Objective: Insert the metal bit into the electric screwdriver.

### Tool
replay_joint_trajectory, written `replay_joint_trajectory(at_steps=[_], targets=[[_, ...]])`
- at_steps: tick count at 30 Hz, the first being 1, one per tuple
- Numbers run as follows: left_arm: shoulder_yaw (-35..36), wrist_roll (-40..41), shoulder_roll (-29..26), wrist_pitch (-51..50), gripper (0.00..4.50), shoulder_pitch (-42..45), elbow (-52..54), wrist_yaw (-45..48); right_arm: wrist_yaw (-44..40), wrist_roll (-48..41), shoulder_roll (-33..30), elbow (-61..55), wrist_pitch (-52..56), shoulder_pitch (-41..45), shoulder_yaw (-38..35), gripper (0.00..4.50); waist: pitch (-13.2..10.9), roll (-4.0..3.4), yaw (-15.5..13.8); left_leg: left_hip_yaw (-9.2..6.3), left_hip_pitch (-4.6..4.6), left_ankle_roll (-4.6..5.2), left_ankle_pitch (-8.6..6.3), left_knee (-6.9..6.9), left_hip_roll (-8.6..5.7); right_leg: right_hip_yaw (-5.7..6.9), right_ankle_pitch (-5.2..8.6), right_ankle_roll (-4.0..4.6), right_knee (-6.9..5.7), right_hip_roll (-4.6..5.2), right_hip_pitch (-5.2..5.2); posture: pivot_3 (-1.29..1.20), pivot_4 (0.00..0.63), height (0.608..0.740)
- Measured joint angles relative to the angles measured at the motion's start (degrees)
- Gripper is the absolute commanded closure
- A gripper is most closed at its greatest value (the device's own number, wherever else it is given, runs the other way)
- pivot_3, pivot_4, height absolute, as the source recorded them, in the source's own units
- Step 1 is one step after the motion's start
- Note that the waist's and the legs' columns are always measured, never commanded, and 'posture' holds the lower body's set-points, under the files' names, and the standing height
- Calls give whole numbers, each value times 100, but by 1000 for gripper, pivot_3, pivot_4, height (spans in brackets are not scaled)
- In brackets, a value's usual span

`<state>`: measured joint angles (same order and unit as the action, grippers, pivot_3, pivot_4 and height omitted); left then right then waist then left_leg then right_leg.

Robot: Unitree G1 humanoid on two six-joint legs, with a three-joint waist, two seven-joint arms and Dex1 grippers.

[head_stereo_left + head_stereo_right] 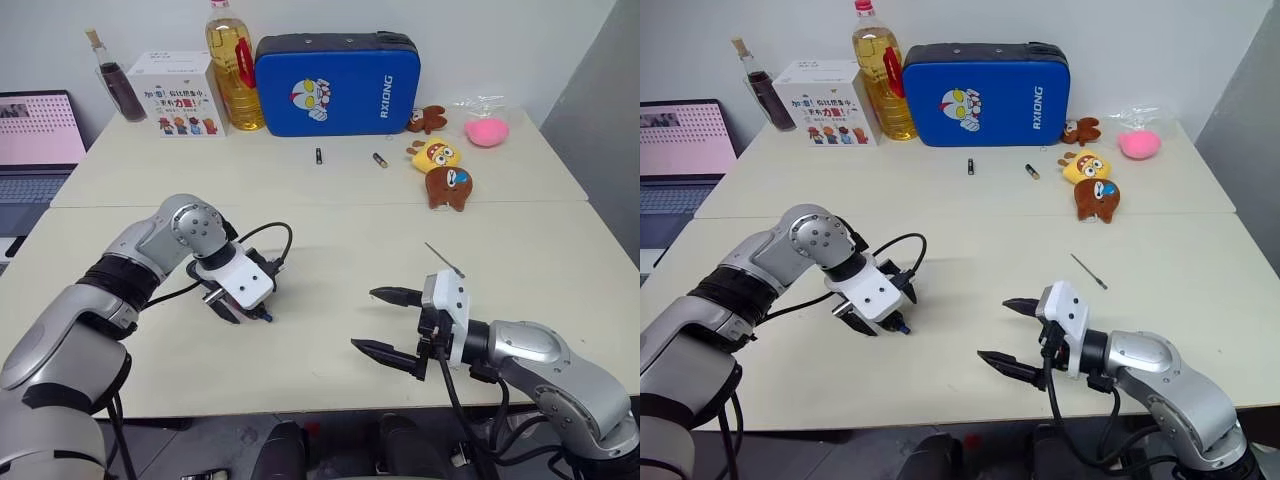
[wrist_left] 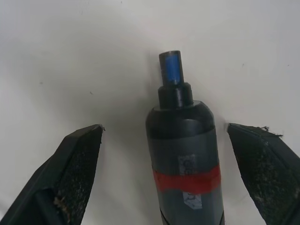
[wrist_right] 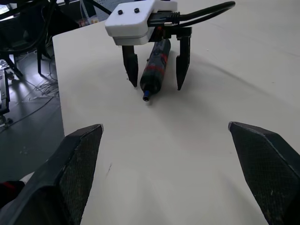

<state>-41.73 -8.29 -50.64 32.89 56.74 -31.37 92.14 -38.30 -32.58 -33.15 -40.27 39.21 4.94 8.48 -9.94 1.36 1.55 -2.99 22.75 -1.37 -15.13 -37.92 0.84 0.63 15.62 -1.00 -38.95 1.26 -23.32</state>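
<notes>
— Right, start at your left fingers [image 2: 77, 171]: what have you got there?

— They stand spread apart, one on each side of the electric screwdriver [image 2: 185, 154], with a gap on both sides. Its blue-tipped nose pokes out past them, pointing along the surface [image 1: 330, 230]. In the right wrist view you see the same thing: the left gripper [image 3: 157, 75] straddles the black tool with the red band, and the fingers do not pinch it. Whether the nose touches the surface, you cannot tell.

— And your right side?

— The right gripper [image 1: 385, 322] hangs well above the near part of the surface, its two fingers wide apart with nothing between them, aimed across at the left one.

— Where's the metal bit?

— The metal bit [image 1: 1089, 271] lies flat on the surface just beyond your right hand, well apart from the screwdriver, a thin grey rod lying at a slant.

— Anything further out?

— Two short dark bits [image 1: 319, 156] lie near the middle of the far half. Behind them stand a blue case [image 1: 337, 83], an oil bottle [image 1: 232, 62] and a white carton [image 1: 177, 94]; plush toys [image 1: 447, 172] and a pink object [image 1: 486, 131] sit to your right, a laptop [image 1: 38, 150] off to your left.
</notes>
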Motion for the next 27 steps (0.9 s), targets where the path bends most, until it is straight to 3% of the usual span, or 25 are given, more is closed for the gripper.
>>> replay_joint_trajectory(at_steps=[13, 24, 27], targets=[[334, -1000, 186, -770, 81, -299, 708, -167, 217, -10, 137, 13, 38, 72, 72, 0, 2, -2, -54, 1, -5, 0, 0, -4, -5, 1, 0, 0, -3, 5, 6, 0, 150, 740], [797, -1158, 212, -1263, 81, -766, 1395, -99, 234, -21, 125, -5, 96, 55, 77, 0, 10, -17, -65, 7, -11, 0, 0, -3, -6, -4, 0, 0, -3, 6, 9, 0, 150, 740], [816, -1011, 208, -1536, 549, -878, 1604, 0, 231, -37, 116, -5, 137, 76, 72, 0, 10, -17, -58, 7, -11, 0, 0, -3, -5, -4, 0, 0, -3, 6, 9, 0, 150, 740]])
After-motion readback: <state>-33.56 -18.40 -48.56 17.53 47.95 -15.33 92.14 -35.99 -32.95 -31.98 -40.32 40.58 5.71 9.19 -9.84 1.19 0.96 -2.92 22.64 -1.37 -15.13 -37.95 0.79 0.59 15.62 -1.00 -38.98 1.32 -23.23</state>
